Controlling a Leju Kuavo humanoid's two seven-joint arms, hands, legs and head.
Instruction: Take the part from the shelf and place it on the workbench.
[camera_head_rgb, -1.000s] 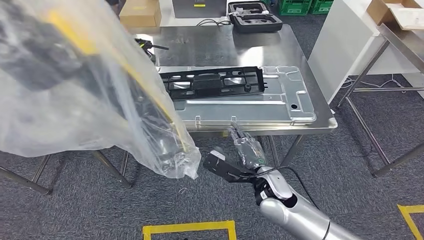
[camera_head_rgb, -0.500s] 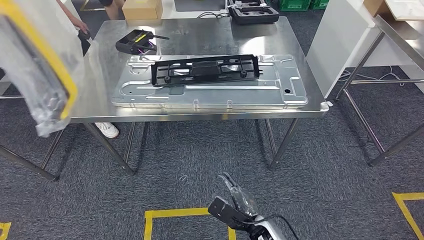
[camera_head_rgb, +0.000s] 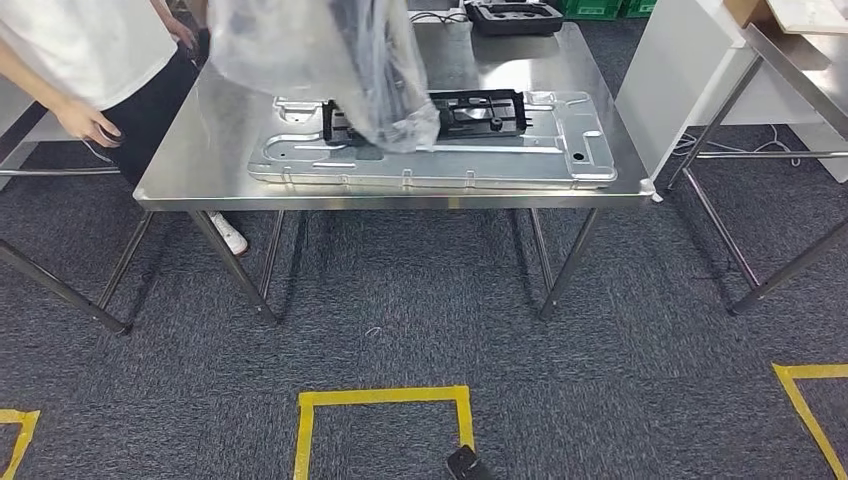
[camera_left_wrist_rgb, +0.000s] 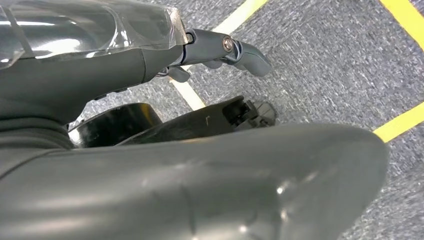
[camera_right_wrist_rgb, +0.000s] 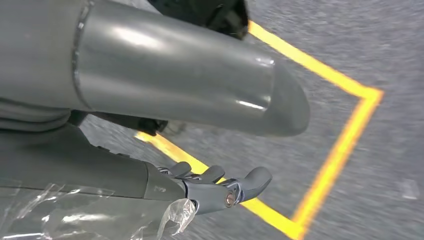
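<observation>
A clear plastic bag with a dark part inside (camera_head_rgb: 345, 60) hangs over the left-centre of the workbench (camera_head_rgb: 190, 170). Its lower end hides part of the black frame (camera_head_rgb: 470, 110) on the grey metal panel (camera_head_rgb: 560, 165). The bag's top is cut off by the picture, so I cannot tell what holds it. My left hand (camera_left_wrist_rgb: 130, 70) hangs over the carpet, its fingers (camera_left_wrist_rgb: 235, 50) stretched out and holding nothing. My right hand (camera_right_wrist_rgb: 150, 185) also hangs low over yellow floor tape, its fingers (camera_right_wrist_rgb: 225, 187) loosely extended and empty; its dark tip (camera_head_rgb: 465, 465) shows at the bottom of the head view.
A person in a white shirt (camera_head_rgb: 80, 50) stands at the workbench's left end, one hand (camera_head_rgb: 90, 125) by its corner. A black case (camera_head_rgb: 515, 15) lies at the far edge. A second steel table (camera_head_rgb: 790, 60) stands to the right. Yellow tape (camera_head_rgb: 385, 400) marks the carpet.
The view has shifted. The bagged part went from close on my left to over the workbench. My right arm dropped almost out of the head view. A person now stands at the left.
</observation>
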